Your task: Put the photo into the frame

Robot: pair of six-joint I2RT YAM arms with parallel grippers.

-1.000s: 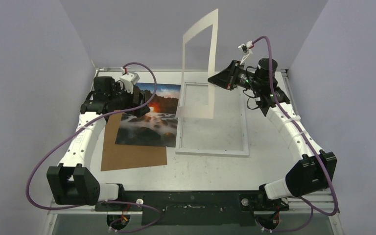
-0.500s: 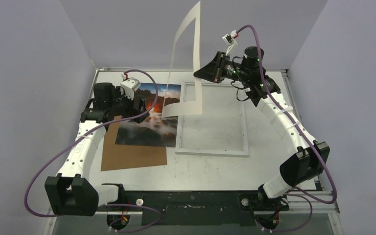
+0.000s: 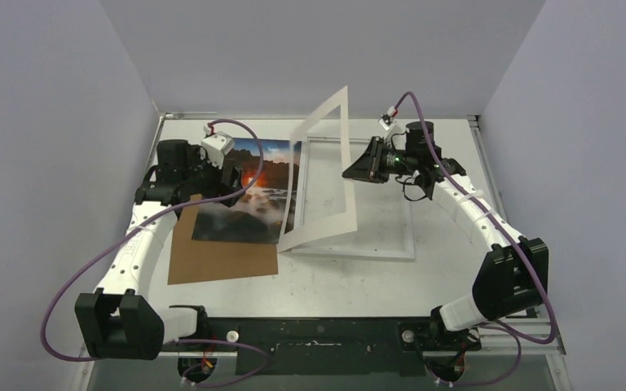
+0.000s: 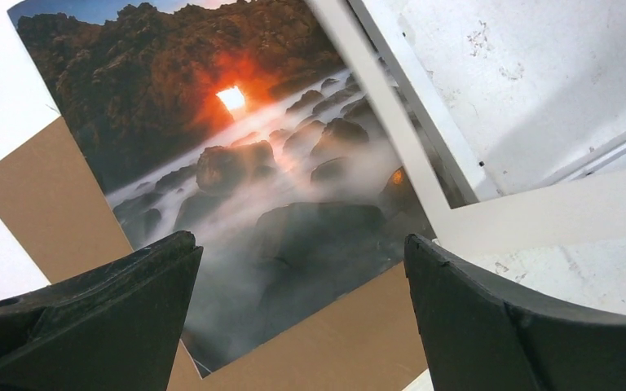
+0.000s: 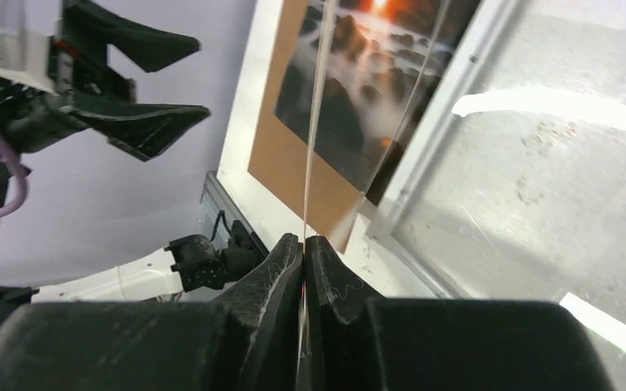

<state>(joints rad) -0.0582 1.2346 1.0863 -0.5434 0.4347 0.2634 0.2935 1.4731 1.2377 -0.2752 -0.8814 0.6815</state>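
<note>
A: Grippers, count and state?

B: Two. Right gripper (image 5: 303, 244) is pinched tight on one white mat (image 3: 318, 237), fingers pressed together on its edge. Left gripper (image 4: 300, 244) is spread wide, holding nothing, and hovers over the photo (image 4: 253, 163).

A: Mat, shape?

B: Flat rectangular border with an open middle, paper-thin. It's tilted up at the centre of the top view. Its low corner is down by the photo's lower right corner. Touching or not, can't tell.

A: Photo?

B: One, glossy: dark rocks, white mist, orange glow. It lies flat, left of centre, on one brown matte cardboard backing board (image 3: 220, 257). The board sticks out at lower left.

A: Frame?

B: One frame (image 3: 375, 253), white, rectangular, thin rails. It lies flat on the pale scuffed table (image 3: 359, 281), just right of the photo, its left rail beside the photo's right edge. Photo not in it.
</note>
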